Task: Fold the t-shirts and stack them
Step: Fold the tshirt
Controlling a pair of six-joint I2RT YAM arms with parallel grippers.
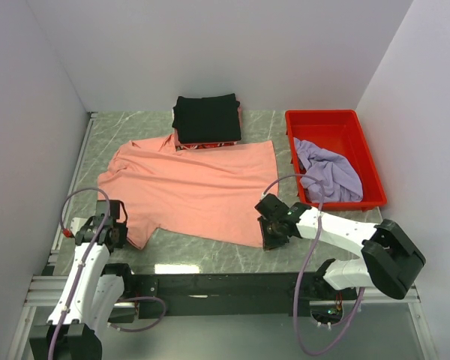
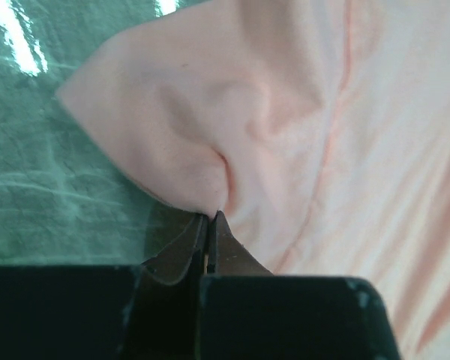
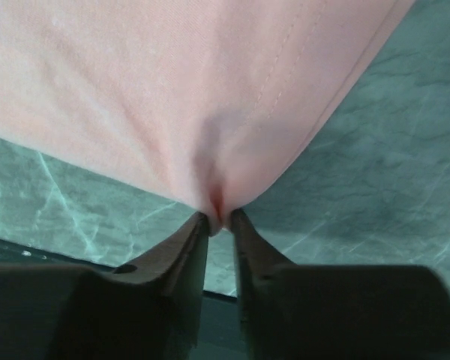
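While the left jaws clamp tight and the right jaws narrowly pinch the near edge of the salmon-pink cloth t-shirt point(image 1: 195, 187), both should rise evenly, keeping it taut.

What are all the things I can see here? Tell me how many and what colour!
pink shirt: 1, salmon pink, spread flat mid-table
black shirt: 1, black, folded, at the back of the table
purple shirt: 1, lavender, crumpled in the tray
tray: 1, red, back right
table: 1, green-grey marble look
left arm: 1, white and black, near left
right arm: 1, white and black, near right
left fingers: 2, black, shut on the pink shirt's near left edge
right fingers: 2, black, pinching the pink shirt's near right corner
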